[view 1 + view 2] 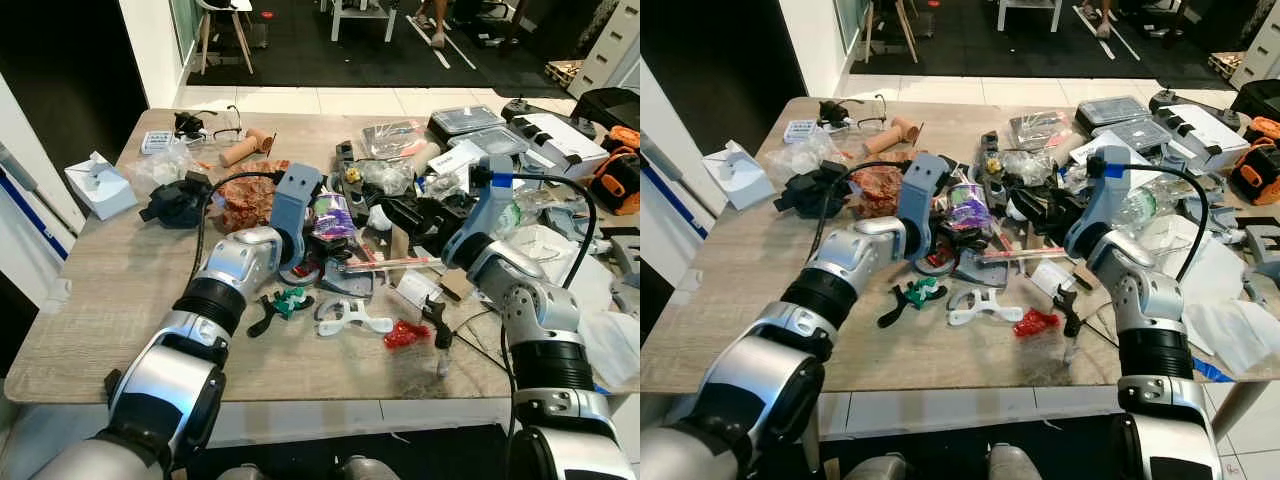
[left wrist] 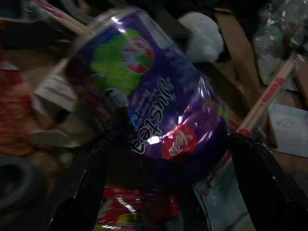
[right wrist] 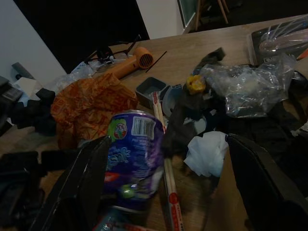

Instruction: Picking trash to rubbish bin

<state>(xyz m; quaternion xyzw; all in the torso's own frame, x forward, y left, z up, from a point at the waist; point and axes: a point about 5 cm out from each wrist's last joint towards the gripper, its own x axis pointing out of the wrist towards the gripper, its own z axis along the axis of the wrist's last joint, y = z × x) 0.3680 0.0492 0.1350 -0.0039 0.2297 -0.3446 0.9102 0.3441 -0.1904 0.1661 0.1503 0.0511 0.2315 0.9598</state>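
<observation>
A wide wooden tabletop (image 1: 100,300) carries a dense heap of clutter across its middle and far right side. At its left edge sits a pale blue tissue box (image 1: 100,187), and beside the heap lies a crumpled orange-red wrapper (image 1: 245,200), with a black bundle (image 1: 178,203) just to its left. Farther back are an orange hair dryer (image 3: 132,63) and a pair of glasses (image 1: 225,130). Clear plastic bags (image 3: 252,89) and lidded plastic boxes (image 1: 468,120) crowd the far right of the tabletop.

The left gripper (image 2: 168,192) reaches into the middle of the heap. Its fingers (image 2: 84,187) stand apart on either side of a purple drink can (image 2: 149,106), which lies tilted between them; whether they press on it cannot be told. The can rests on top of other litter, with a red packet (image 2: 137,207) below it and a pair of wrapped chopsticks (image 2: 267,94) just beside it.

The right gripper (image 3: 166,192) is held over the heap from the right side, its fingers (image 3: 262,178) spread wide and holding nothing, pointed toward the same can and a crumpled white tissue (image 3: 207,151) near it.

On the near part of the tabletop lie a white plastic piece (image 1: 352,318), a green and black clip (image 1: 280,303), a small red wrapper (image 1: 405,333) and a black tool (image 1: 438,320).
</observation>
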